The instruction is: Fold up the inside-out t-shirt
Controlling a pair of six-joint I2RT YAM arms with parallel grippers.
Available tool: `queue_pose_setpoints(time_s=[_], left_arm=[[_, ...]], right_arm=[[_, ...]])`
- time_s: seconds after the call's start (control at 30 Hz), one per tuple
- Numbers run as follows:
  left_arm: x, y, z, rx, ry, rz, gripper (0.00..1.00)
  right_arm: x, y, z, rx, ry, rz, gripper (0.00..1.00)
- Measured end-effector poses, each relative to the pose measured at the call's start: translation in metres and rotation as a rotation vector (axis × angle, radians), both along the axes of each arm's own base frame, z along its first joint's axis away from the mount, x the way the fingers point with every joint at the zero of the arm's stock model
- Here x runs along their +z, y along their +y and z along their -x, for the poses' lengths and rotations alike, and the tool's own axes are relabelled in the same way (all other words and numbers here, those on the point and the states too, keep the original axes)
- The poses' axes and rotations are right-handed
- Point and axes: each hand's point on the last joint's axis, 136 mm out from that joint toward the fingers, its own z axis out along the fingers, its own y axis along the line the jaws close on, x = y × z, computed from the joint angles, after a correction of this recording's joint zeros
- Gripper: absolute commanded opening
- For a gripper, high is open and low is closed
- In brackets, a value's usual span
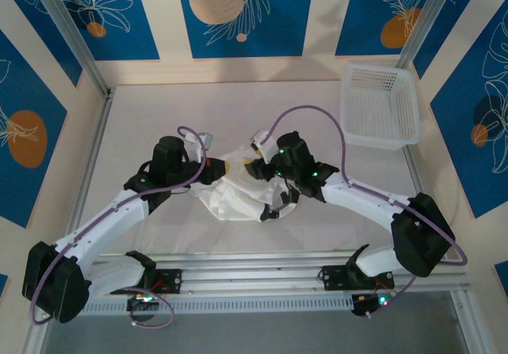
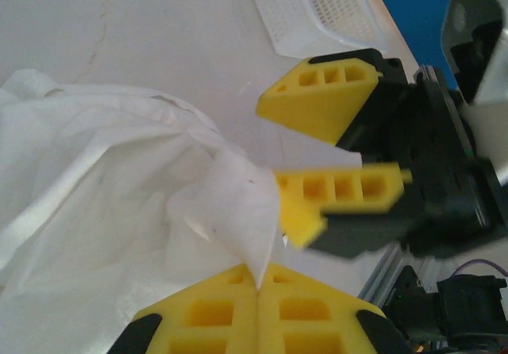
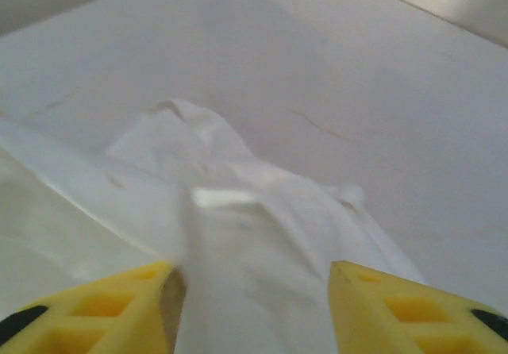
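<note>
Currently: L tool (image 2: 259,281) pressed together, pinching fold of white t-shirt (image 2: 103,211); R tool (image 3: 252,282) spread over crumpled fabric on counter (image 3: 357,68).

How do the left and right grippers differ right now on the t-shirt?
The left gripper is shut, pinching a point of the t-shirt; the right gripper is open, jaws apart over loose fabric. The left reaches the shirt from the left side, the right from the right. Both have yellow fingers and meet over the crumpled shirt.
</note>
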Motion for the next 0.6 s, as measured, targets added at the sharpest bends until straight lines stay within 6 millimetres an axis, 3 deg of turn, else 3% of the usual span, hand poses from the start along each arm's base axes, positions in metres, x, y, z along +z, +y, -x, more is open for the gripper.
queue_pose_setpoints(time_s=[0.17, 0.23, 0.27, 0.37, 0.5, 0.6], left_arm=[[0.0, 0.0, 0.0, 0.0, -0.001, 0.0, 0.0], [0.0, 0.0, 0.0, 0.0, -0.001, 0.0, 0.0], [0.0, 0.0, 0.0, 0.0, -0.001, 0.001, 0.0], [0.0, -0.001, 0.0, -0.003, 0.0, 0.003, 0.0], [-0.004, -0.002, -0.002, -0.006, 0.012, -0.001, 0.0], [-0.007, -0.003, -0.003, -0.006, 0.02, -0.003, 0.0]], right_arm=[[0.009, -0.051, -0.002, -0.113, 0.051, -0.072, 0.29], [0.01, -0.064, 0.002, -0.137, 0.065, -0.092, 0.3], [0.011, -0.065, 0.006, -0.125, 0.071, -0.102, 0.35], [0.016, -0.044, 0.025, -0.027, 0.094, -0.131, 0.5], [0.024, 0.005, 0.052, 0.078, 0.187, -0.183, 0.5], [0.039, 0.036, 0.048, 0.069, 0.26, -0.241, 0.49]])
